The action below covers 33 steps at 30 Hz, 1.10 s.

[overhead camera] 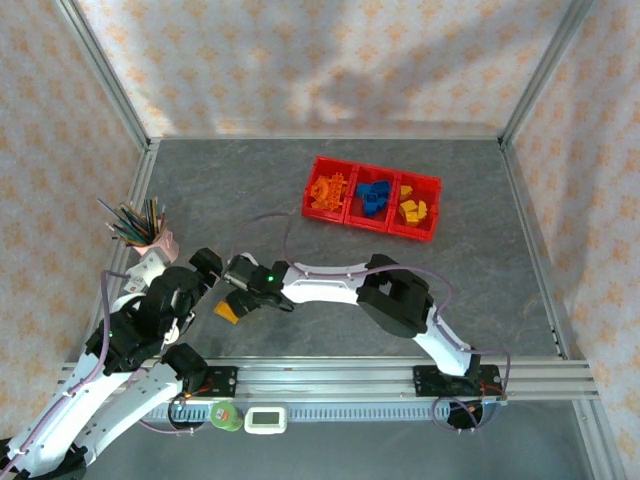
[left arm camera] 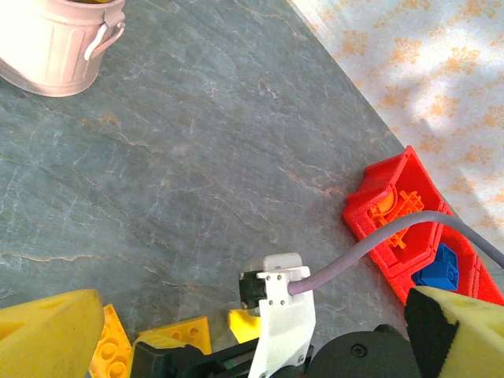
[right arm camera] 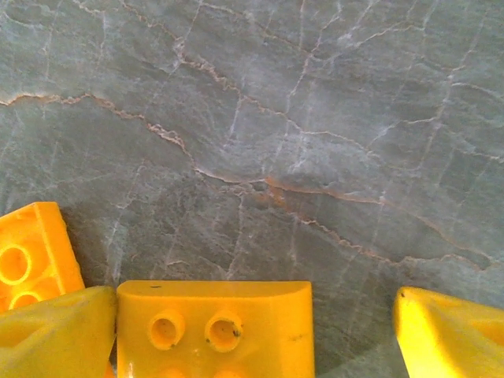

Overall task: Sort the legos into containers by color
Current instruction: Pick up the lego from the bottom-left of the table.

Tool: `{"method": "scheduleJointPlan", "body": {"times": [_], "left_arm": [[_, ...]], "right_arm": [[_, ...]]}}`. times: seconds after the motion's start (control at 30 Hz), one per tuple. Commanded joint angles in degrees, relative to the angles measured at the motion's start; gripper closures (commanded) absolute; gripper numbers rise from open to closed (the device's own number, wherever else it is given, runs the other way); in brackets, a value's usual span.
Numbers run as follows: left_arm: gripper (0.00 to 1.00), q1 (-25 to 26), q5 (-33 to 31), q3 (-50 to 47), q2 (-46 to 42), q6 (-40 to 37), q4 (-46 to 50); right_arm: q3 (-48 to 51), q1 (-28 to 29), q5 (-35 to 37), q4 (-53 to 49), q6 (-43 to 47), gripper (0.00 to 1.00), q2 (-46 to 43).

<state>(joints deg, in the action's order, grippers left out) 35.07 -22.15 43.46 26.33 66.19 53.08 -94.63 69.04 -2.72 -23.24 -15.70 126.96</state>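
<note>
The red containers [overhead camera: 431, 186] lie at the table's back right, with orange legos [overhead camera: 328, 190] in the left bin, blue [overhead camera: 375, 198] in the middle and yellow [overhead camera: 413, 210] in the right. My right gripper [overhead camera: 232, 300] reaches far left and hangs low over a yellow brick [right arm camera: 213, 331]. The brick lies between the open fingers of that gripper [right arm camera: 252, 307], against the left finger [right arm camera: 55, 335], with a gap to the right finger [right arm camera: 449, 335]. A second yellow brick [right arm camera: 31, 252] lies just to its left. My left gripper [left arm camera: 252, 303] is open close behind, empty, facing the right wrist.
A pink cup [overhead camera: 158, 240] of coloured pencils stands at the left edge, close to the left arm. The right arm's purple cable [left arm camera: 370, 244] crosses the left wrist view. The red tray's near corner [left arm camera: 378, 197] and the cup [left arm camera: 55, 39] also show there.
</note>
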Motion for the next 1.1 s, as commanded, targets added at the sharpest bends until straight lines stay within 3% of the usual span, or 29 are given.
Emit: {"method": "scheduleJointPlan", "body": {"times": [0.0, 0.3, 0.63, 0.9, 1.07], "left_arm": [[0.01, -0.59, -2.15, 1.35, -0.43, 0.63, 1.85], [0.01, -0.61, -0.59, 0.88, 0.3, 0.01, 0.05], [0.01, -0.57, -0.26, 0.64, 0.58, -0.01, -0.58], [0.01, -0.61, 0.48, 0.89, 0.83, -0.5, -1.39], [0.01, -0.56, 1.64, 0.91, 1.68, -1.19, -2.94]], "right_arm": [[-1.19, 0.57, 4.05, -4.83, -1.01, 0.13, 1.27], [5.95, 0.58, 8.3, -7.19, -5.37, 0.2, -5.46], [5.68, 0.57, 7.2, -5.75, -5.35, 0.22, -2.22], [5.11, 0.59, 9.11, -6.55, -4.06, 0.4, -4.25], [6.22, -0.13, 10.38, -7.08, -5.24, 0.42, -7.36]]}}
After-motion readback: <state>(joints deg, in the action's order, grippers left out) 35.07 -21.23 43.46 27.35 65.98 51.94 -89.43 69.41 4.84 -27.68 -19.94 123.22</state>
